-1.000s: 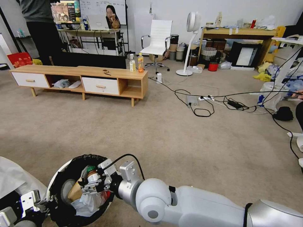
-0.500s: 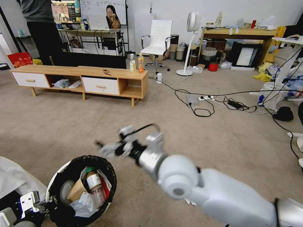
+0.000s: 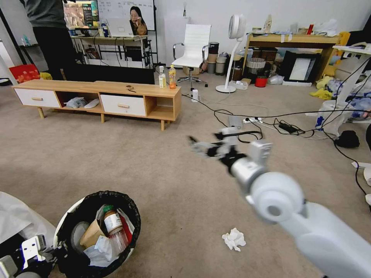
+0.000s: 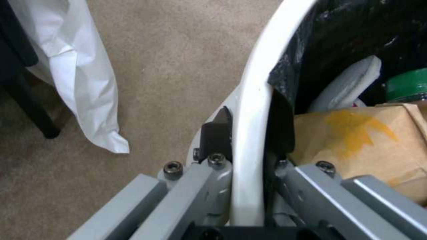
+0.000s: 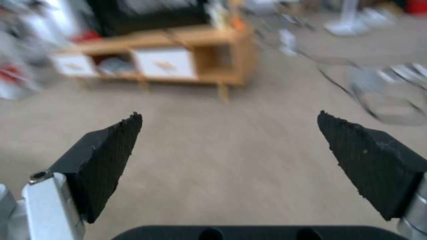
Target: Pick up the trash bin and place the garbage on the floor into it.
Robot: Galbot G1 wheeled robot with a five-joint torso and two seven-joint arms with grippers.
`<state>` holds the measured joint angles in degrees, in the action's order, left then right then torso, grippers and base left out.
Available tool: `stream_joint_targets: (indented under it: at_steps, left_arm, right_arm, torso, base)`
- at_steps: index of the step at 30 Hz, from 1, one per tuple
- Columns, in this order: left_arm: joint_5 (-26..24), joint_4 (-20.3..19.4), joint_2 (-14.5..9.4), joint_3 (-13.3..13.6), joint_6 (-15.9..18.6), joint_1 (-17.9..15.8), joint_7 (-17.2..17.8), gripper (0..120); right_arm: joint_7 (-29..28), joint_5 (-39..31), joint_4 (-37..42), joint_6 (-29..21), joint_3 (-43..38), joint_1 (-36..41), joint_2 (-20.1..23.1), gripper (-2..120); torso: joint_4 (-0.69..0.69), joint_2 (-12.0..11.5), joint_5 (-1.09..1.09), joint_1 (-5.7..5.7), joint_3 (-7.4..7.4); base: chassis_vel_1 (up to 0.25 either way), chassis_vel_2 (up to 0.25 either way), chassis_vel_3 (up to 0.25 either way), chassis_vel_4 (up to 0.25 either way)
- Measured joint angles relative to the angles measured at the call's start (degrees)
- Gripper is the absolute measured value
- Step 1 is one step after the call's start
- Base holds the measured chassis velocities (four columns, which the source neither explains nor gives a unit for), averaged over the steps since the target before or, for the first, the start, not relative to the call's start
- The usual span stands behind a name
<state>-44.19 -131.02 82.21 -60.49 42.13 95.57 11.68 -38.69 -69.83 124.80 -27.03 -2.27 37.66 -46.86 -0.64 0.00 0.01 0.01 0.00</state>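
Since a second ago the right arm has swung up and out of the trash bin point(image 3: 97, 231), leaving the small bottle point(image 3: 114, 227) inside. At the left, the left gripper point(image 4: 249, 166) is clenched on the bin's white rim, one finger outside and one against the black bag, with the bin near the robot's base. Cardboard point(image 3: 89, 234), a tissue and a red packet also lie in the bin, so most of the garbage looks collected. Further right, one crumpled tissue point(image 3: 234, 239) remains on the floor point(image 3: 162, 173), well apart from the bin. The right gripper point(image 3: 199, 146) hangs above the carpet, jaws spread wide and empty.
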Motion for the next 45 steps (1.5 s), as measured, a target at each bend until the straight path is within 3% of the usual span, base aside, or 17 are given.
stream_joint_targets:
  at_steps: [8,15,20,23,36,45]
  left_arm:
    - [0.0,0.6,-0.4,0.1,0.0,-0.2,0.0,1]
    - [0.1,0.8,-0.5,0.2,0.0,-0.3,0.0,1]
    - [0.1,1.2,-1.2,0.2,0.0,-0.2,-0.3,1]
    - [0.1,1.3,-1.1,0.2,0.0,-0.2,-0.4,1]
    - [0.1,1.1,-1.0,0.5,0.0,0.5,-0.7,1]
    - [0.6,0.5,-0.1,0.7,0.0,1.0,-0.7,1]
  right_arm:
    - [-5.9,-4.5,-0.1,-4.2,-9.6,17.7,5.5,100]
    - [-9.0,-6.8,-0.4,-5.2,-11.3,22.9,5.9,100]
    - [-11.0,-8.1,-0.6,-7.4,-13.6,33.6,5.2,100]
    - [-11.1,-8.3,-1.5,-8.6,-13.4,36.2,4.8,100]
    - [-8.0,-7.2,-8.6,-12.0,-8.3,35.3,0.2,100]
    - [-2.6,-2.4,-17.5,-11.9,-5.2,30.0,-3.2,100]
  torso:
    - [0.0,0.0,-0.01,0.0,0.0]
    - [0.01,0.0,-0.02,0.0,0.0]
    - [-0.01,0.0,-0.01,0.0,0.0]
    - [0.0,0.0,-0.02,0.0,0.0]
    - [0.01,0.0,-0.01,0.0,0.0]
    - [0.0,0.0,-0.02,0.0,0.0]
  base:
    - [0.0,0.0,0.0,0.0]
    - [0.0,0.0,0.0,0.0]
    - [0.0,0.0,0.0,0.0]
    - [0.0,0.0,0.0,0.0]
    - [0.0,0.0,0.0,0.0]
    - [0.0,0.0,0.0,0.0]
